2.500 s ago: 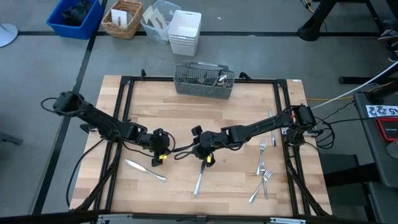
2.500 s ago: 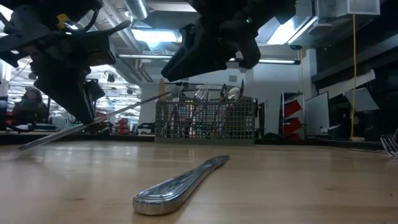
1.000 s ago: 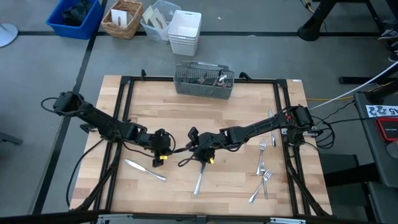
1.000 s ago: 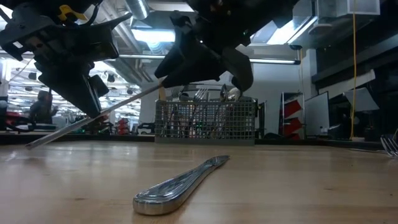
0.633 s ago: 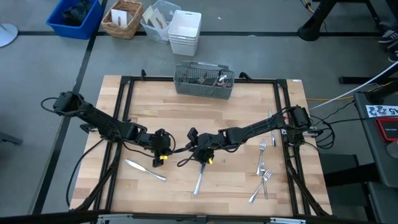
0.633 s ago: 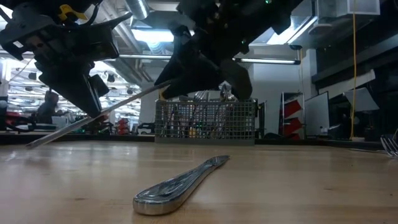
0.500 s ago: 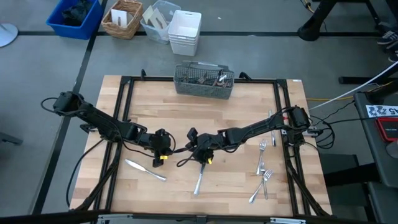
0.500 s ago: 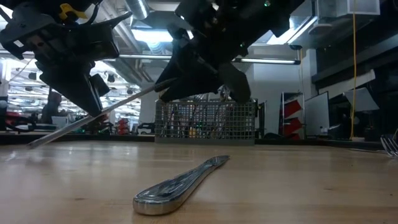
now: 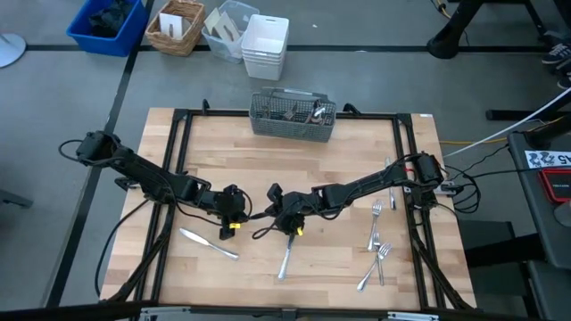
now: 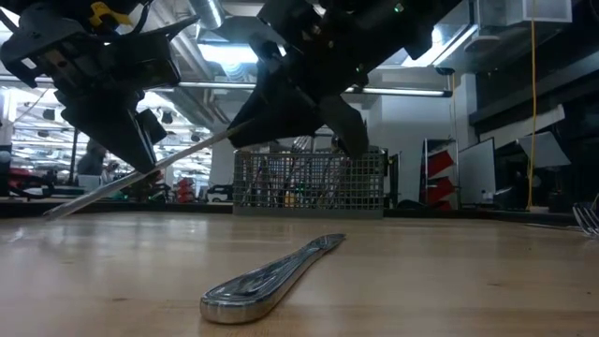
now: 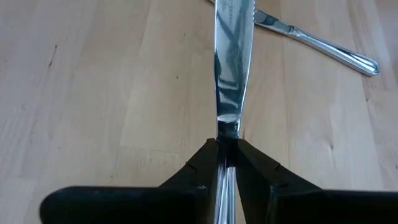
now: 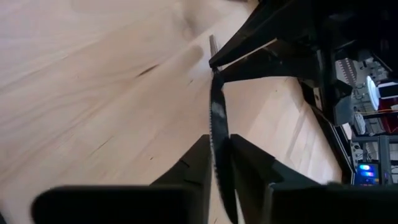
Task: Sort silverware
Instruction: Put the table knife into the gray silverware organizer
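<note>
Gleaming slim knife [image 11: 233,68], mirror-bright

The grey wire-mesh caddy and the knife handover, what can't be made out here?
- Grey wire-mesh caddy: high view, contents too small to sort; low view, mesh and arms hide them.
- Shiny silver table knife: left wrist view, handle hidden by the left pincer, tip cut off by the edge.
- Right pincer: right wrist view, blade edge-on, blurred.
</note>
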`<action>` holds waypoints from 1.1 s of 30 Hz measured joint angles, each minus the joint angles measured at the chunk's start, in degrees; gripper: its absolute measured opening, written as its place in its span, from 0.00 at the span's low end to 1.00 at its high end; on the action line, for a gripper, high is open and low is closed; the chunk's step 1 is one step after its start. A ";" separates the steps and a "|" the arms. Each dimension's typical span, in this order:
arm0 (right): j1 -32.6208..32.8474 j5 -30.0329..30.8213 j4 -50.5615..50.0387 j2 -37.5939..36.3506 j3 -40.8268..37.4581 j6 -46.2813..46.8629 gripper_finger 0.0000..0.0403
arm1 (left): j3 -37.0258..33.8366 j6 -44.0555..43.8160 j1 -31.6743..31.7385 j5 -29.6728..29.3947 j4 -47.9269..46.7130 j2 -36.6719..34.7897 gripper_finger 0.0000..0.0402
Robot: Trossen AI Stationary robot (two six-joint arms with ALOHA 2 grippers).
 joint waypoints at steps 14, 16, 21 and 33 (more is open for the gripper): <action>0.04 -0.56 -0.21 0.00 -0.02 2.19 0.04 | 0.00 0.02 0.00 -0.04 0.00 0.00 0.09; 0.04 -0.57 -0.20 0.00 -0.02 3.44 0.04 | 0.00 0.02 0.00 -0.04 0.00 0.00 0.09; 0.04 -0.50 -0.17 0.00 -0.02 5.34 0.03 | 0.00 -0.27 0.00 -0.02 -0.28 -0.25 0.09; -0.12 7.94 -6.75 -0.04 3.91 13.64 0.03 | 0.00 -1.73 -2.81 -3.94 -11.18 -19.07 0.09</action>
